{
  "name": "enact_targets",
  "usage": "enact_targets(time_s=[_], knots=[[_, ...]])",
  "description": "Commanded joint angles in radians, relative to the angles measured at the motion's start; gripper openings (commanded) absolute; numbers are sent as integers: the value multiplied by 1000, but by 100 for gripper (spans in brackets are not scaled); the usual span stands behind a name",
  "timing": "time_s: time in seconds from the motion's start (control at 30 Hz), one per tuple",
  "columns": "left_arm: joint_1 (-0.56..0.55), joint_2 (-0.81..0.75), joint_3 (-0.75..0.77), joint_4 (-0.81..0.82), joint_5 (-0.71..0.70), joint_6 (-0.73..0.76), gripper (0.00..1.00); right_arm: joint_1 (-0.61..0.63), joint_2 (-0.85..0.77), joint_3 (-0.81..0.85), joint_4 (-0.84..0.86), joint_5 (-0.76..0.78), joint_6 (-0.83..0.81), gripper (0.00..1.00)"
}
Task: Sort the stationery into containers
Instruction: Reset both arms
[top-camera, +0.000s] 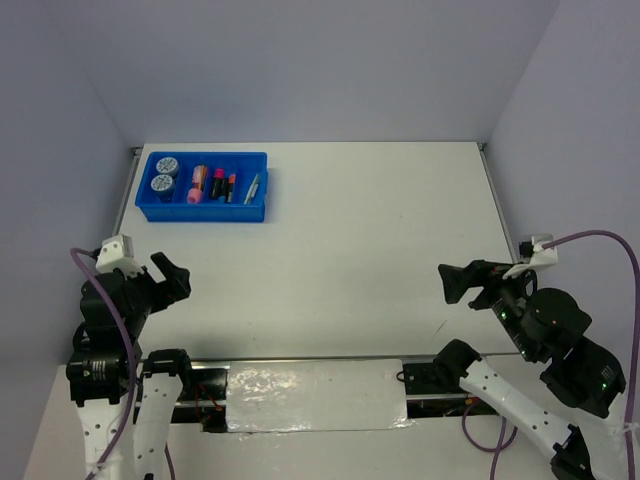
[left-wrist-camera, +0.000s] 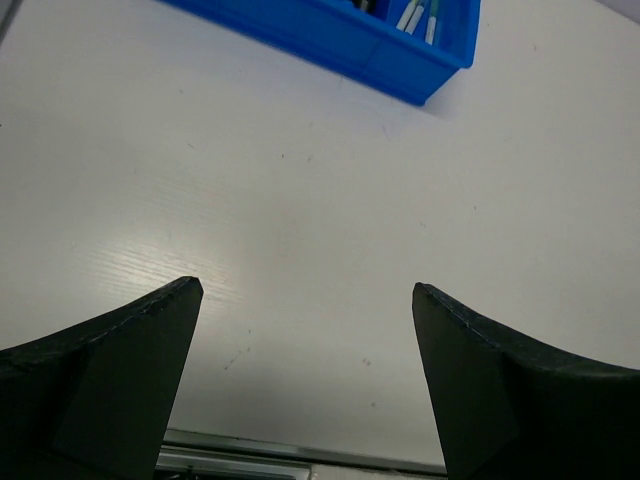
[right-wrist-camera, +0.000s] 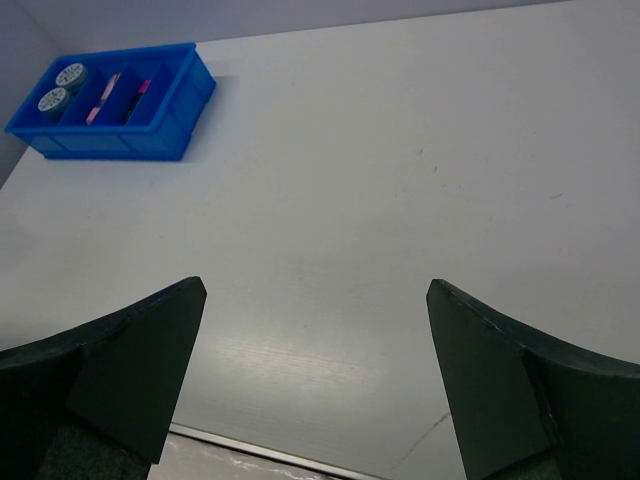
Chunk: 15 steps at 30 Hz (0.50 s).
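While the two blue jars (top-camera: 167, 166), pink tube (top-camera: 197, 186), markers (top-camera: 218, 187) and pens (top-camera: 253, 185) lie in the blue tray (top-camera: 205, 213), the left gripper (left-wrist-camera: 308, 290) and right gripper (right-wrist-camera: 316, 285) gape wide — both empty.

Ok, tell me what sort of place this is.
Probably a robot test cell in a lab: a plain white table boxed in by blank walls, a left arm and right arm mounted at its near edge, and one blue tray of stationery.
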Motion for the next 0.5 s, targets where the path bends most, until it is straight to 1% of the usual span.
enact_targets(time_s=[0.0, 0.23, 0.47], knots=[[0, -13, 2, 28, 48, 11, 99, 0, -21, -3, -3, 15, 19, 100], [-3, -3, -12, 37, 71, 19, 99, 0, -52, -1, -9, 18, 22, 100], [-3, 10, -18, 45, 83, 22, 99, 0, -9, 3, -18, 15, 22, 100]])
